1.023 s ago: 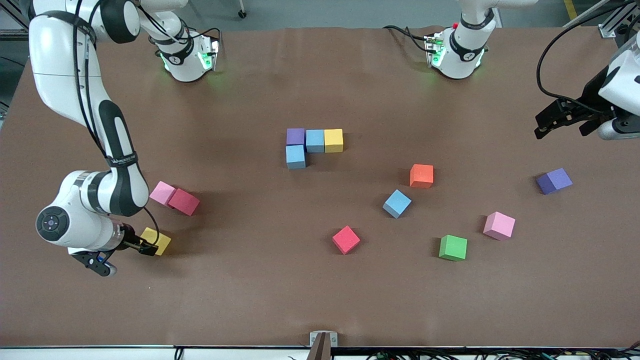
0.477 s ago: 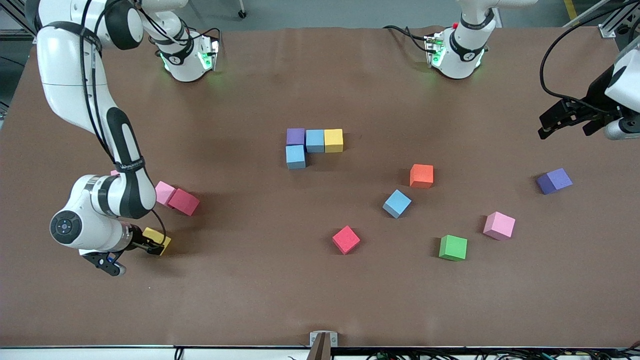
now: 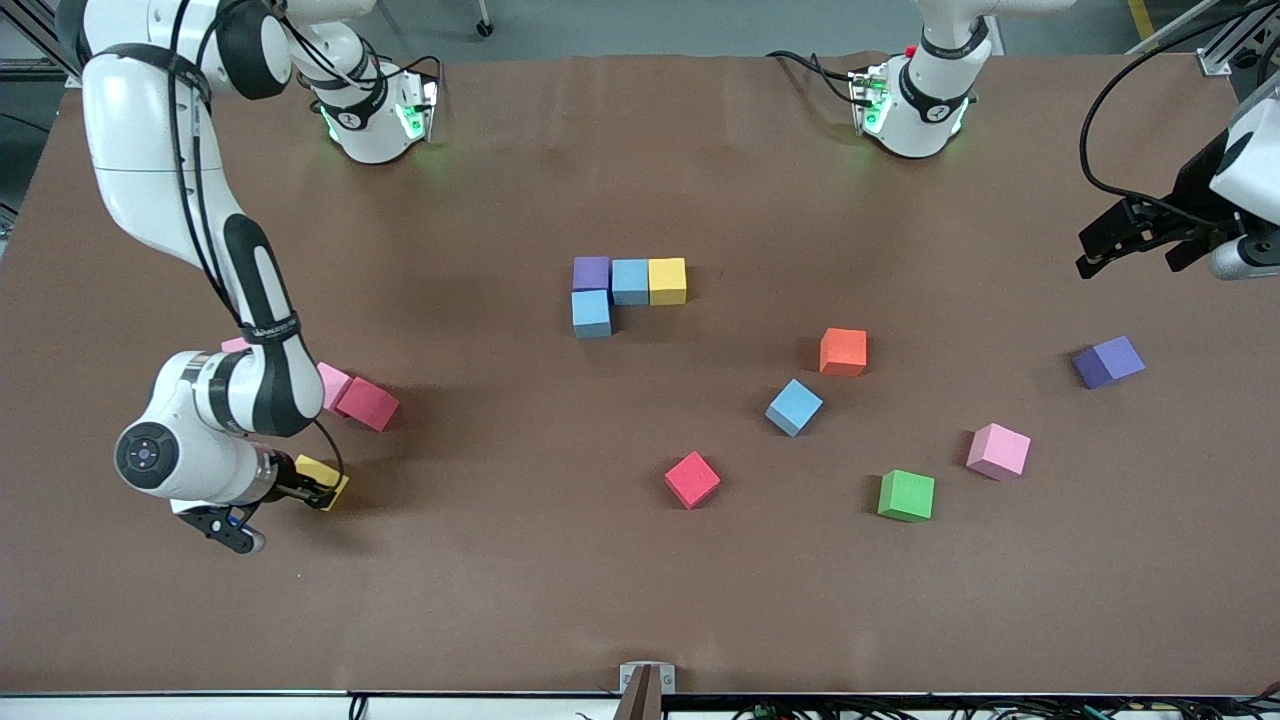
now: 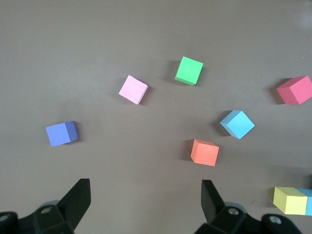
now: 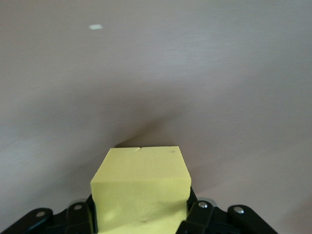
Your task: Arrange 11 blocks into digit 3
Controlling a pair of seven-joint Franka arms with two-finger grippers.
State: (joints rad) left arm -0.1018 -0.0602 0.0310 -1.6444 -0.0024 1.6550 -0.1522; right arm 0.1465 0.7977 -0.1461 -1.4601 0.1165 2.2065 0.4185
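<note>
The right gripper [image 3: 318,492] has its jaws closed on a small matte yellow foam cube [image 3: 331,483] on the brown tabletop [image 3: 500,580], nearer the front camera than the red cube [image 3: 368,404]. The left gripper [image 3: 1120,240] waits above the table's left-arm end, jaws wide and empty.

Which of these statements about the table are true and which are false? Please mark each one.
1. The right pincer grips a matte yellow cube. True.
2. The left pincer holds the matte purple cube. False: it is open, holds nothing and waits over the left arm's end of the table.
3. Four cubes touch in an L-shaped group at the middle. True.
4. The matte green cube lies on the matte orange cube. False: both lie apart on the brown table.
</note>
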